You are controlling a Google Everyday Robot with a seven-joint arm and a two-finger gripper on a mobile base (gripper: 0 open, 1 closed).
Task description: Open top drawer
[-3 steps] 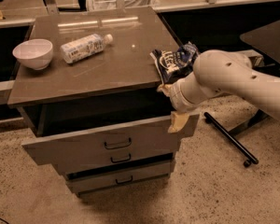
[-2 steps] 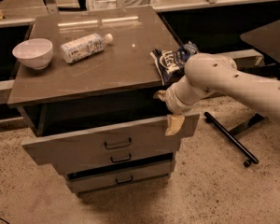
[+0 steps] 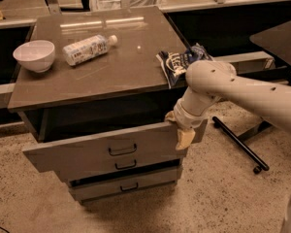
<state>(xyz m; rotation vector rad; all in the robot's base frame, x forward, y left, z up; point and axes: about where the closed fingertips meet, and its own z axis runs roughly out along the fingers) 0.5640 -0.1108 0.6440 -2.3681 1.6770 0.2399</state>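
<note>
Camera view
Top drawer point(image 3: 72, 155): flat grey-brown front, the widest of three; stands partly out beneath the cabinet top, showing a dark gap above it.
Handle point(image 3: 122, 149): small black rectangular loop at the centre of the front.
Gripper point(image 3: 183, 130): cream-coloured, at the right end of the drawer front, against its upper edge; jaws part open.
Arm point(image 3: 242, 93): smooth, rounded off-white shell, entering from the right.
Cabinet top point(image 3: 111, 74): glossy brown slab.
Resting on it: round white bowl point(image 3: 34, 55); plastic bottle point(image 3: 89, 48) lying on its side; crinkled dark snack bag point(image 3: 179, 62) at the right edge.
Floor point(image 3: 39, 208): speckled.
</note>
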